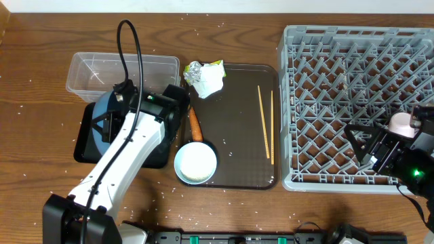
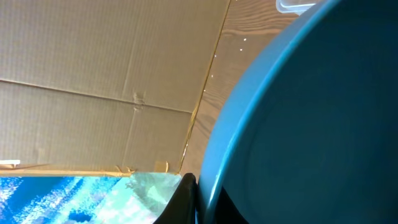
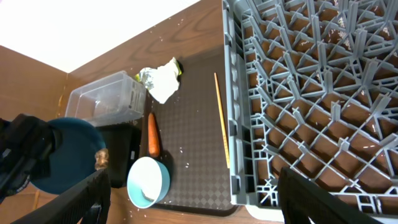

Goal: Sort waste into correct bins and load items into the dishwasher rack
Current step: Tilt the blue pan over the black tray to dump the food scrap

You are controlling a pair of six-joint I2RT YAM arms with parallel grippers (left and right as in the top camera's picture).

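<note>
1. The left gripper (image 1: pixel 112 129) is closed on the rim of the plate (image 1: pixel 102 105); the plate is tilted and hangs above the black tray (image 1: pixel 83 142), at 9 o'clock from the brown tray (image 1: pixel 237 173).
2. In the left wrist view the plate (image 2: pixel 311 124) fills the right side; one dark finger (image 2: pixel 185 199) lies against its edge at 6 o'clock.
3. The right gripper (image 1: pixel 358 144) is over the rack (image 1: pixel 339 54), in its 4 o'clock part; the jaws stand wide and nothing is between them.
4. The pink cup (image 1: pixel 400 123) is in the rack near its 3 o'clock edge, at 2 o'clock from the right gripper; the right arm (image 1: pixel 417 163) hides part of it, so I cannot tell if it stands upright.
5. The tub (image 1: pixel 122 71) is just beside the black tray, at its 12 o'clock.
6. At the 11 o'clock corner of the brown tray the napkin (image 1: pixel 207 83), the foil (image 1: pixel 194 70) and the wrapper (image 1: pixel 216 66) lie in one cluster.
7. The carrot (image 1: pixel 194 124) lies at the 9 o'clock edge; its lower end meets the bowl (image 1: pixel 196 163), which is at the 7 o'clock corner.
8. The chopsticks (image 1: pixel 265 125) lie almost parallel on the 3 o'clock side of the brown tray, near the rack.
</note>
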